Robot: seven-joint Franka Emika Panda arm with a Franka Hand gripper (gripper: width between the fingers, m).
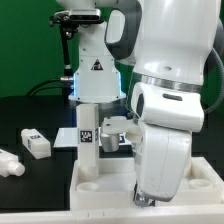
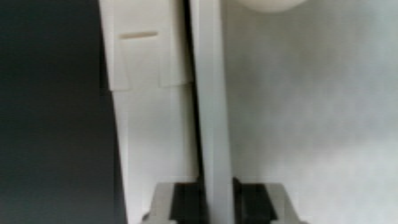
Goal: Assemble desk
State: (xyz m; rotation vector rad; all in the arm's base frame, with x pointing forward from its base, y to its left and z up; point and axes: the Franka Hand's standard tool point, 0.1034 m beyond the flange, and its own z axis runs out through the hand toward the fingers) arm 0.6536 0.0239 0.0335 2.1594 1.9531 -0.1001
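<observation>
The white desk tabletop (image 1: 105, 187) lies flat at the front of the black table. One white leg (image 1: 88, 134) with a black-and-white tag stands upright on its corner at the exterior view's left. My gripper (image 1: 145, 196) reaches down onto the tabletop's front part, mostly hidden by the arm. In the wrist view my gripper (image 2: 217, 192) is shut on the tabletop's thin upright rim (image 2: 212, 100), with a dark pad on each side. The tabletop's flat face (image 2: 311, 130) and a round socket (image 2: 276, 4) show beside the rim.
A loose tagged leg (image 1: 35, 143) lies on the table at the exterior view's left, and another (image 1: 8, 163) lies at the far left edge. Another white part (image 1: 113, 130) sits behind the tabletop. The marker board (image 1: 66, 137) and the robot base (image 1: 97, 72) are behind.
</observation>
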